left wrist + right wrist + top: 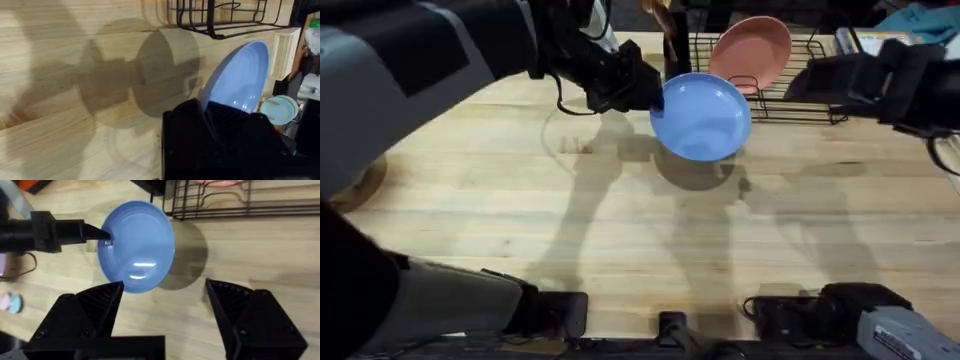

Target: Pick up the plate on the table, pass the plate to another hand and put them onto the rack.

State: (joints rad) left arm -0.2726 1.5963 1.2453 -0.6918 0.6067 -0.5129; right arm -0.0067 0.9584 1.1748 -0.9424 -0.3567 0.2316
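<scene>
The blue plate (702, 115) hangs tilted in the air above the table (620, 250), in front of the rack (800, 110). My left gripper (655, 95) is shut on the plate's left rim. In the left wrist view the plate (240, 85) rises edge-on from between the black fingers (205, 107). My right gripper (798, 85) hovers to the plate's right, just in front of the rack. Seen from the right wrist, the right gripper (164, 284) is open, with the plate (137, 245) facing it a short way off and the left gripper (102, 234) clamped on the plate's far edge.
A pink plate (752, 50) stands upright in the black wire rack (240, 205) at the table's back. A small light-blue dish (277, 110) lies off beyond the plate. The plate's shadow (695, 170) falls on bare wood below it.
</scene>
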